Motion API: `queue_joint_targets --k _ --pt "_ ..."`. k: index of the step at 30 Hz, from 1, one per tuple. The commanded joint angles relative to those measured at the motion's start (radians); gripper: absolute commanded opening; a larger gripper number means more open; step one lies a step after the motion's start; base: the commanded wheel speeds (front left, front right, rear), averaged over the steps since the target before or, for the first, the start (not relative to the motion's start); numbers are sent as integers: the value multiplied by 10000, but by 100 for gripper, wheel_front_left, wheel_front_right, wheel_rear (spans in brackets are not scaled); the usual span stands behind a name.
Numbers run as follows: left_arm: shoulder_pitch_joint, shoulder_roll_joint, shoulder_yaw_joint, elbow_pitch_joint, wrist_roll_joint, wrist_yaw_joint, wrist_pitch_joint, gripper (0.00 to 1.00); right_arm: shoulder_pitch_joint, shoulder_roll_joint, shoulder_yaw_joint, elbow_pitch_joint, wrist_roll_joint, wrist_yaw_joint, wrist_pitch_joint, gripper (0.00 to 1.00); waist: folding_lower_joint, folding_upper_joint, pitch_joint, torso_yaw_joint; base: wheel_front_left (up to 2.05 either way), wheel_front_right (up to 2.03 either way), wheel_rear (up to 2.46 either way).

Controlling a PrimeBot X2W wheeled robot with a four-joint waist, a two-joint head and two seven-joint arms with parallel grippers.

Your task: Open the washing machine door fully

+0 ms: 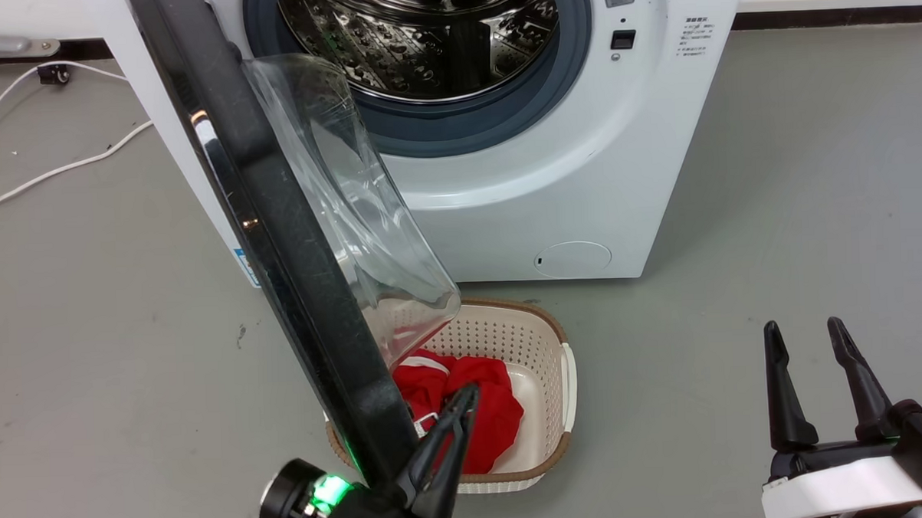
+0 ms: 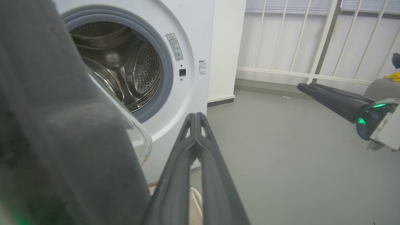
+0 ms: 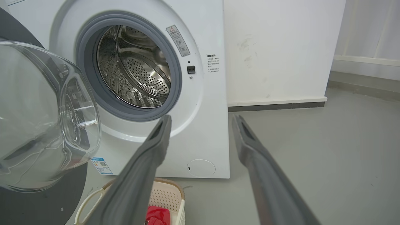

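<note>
Grey floor stretches before a white front-loading washing machine set against a pale wall. Its glossy black washing machine door stands open from the left side of the cabinet, nearly edge-on in the head view. The door's clear glass bowl bulges toward the opening, where the perforated steel drum and grey rubber gasket are exposed. The door's lower free edge hangs over a cream laundry basket holding a red garment, which sits on the floor in front of the machine. The left gripper lies just beside the door's inner face, above the basket, its two dark fingers pressed together with nothing between them. Whether it touches the door cannot be told. The right gripper hovers low at the robot's right, well apart from the machine, fingers spread and empty. White cable trails across the floor at far left.
</note>
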Motion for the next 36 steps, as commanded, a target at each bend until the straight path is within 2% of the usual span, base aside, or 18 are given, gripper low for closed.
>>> queue_joint_targets --k 1,9,16,25,36 --pt "-156 -48 84 54 3 69 -22 0 -149 16 36 51 45 -3 -18 100 0 -1 -15 -30 0 0 0" --pt "-90 -225 583 413 -212 457 -18 0 -83 16 117 201 216 -3 -18 100 0 -1 -53 -111 0 0 0" --pt "348 -279 749 171 -163 624 -16 0 59 16 102 329 303 -3 -18 100 0 -1 -117 182 0 0 0" --pt "1320 -115 1002 -256 -174 903 -14 0 264 14 47 446 322 -3 -18 100 0 -1 -247 1382 0 0 0" --pt "1632 168 2119 -657 -303 1373 -24 0 326 14 49 467 225 -3 -18 100 0 -1 -204 2743 0 0 0"
